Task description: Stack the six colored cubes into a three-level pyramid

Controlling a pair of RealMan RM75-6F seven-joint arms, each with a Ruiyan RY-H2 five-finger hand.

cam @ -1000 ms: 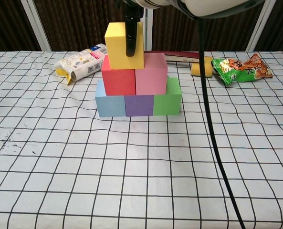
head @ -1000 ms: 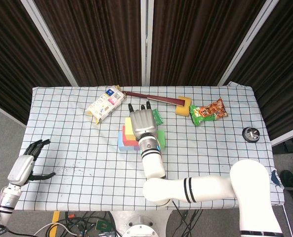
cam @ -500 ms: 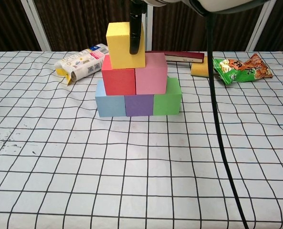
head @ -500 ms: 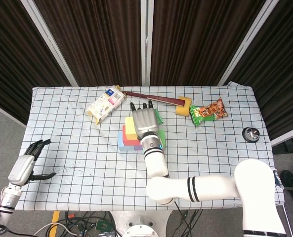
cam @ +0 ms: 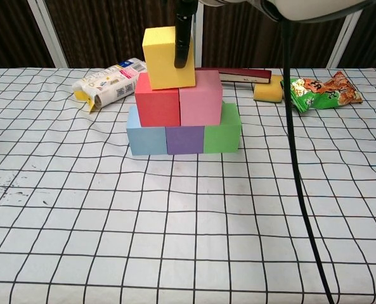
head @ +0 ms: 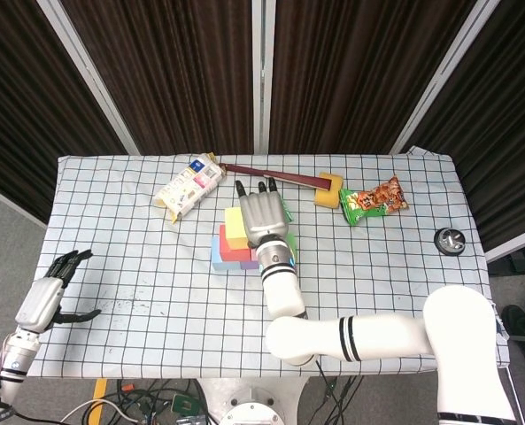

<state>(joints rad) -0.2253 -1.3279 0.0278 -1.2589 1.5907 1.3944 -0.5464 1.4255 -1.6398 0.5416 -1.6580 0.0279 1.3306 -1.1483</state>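
Note:
A pyramid of cubes stands mid-table. Blue (cam: 146, 139), purple (cam: 184, 139) and green (cam: 222, 134) cubes form the bottom row, with red (cam: 156, 107) and pink (cam: 200, 106) on them. The yellow cube (cam: 162, 60) sits on top, slightly tilted and mostly over the red one. My right hand (head: 262, 217) hovers over the stack and holds the yellow cube (head: 235, 228), one finger (cam: 184, 38) pressed on its front face. The rest of the hand is cut off in the chest view. My left hand (head: 45, 297) hangs by the table's left edge, fingers apart and holding nothing.
Behind the pyramid lie a white snack pack (cam: 105, 82), a dark red folded fan, a yellow sponge (cam: 268, 92) and a green and red chip bag (cam: 321, 90). A small black round object (head: 449, 240) sits near the right edge.
My right hand has shifted a little to the right, and the yellow cube has moved with it towards the stack's middle. The left hand has stayed put.

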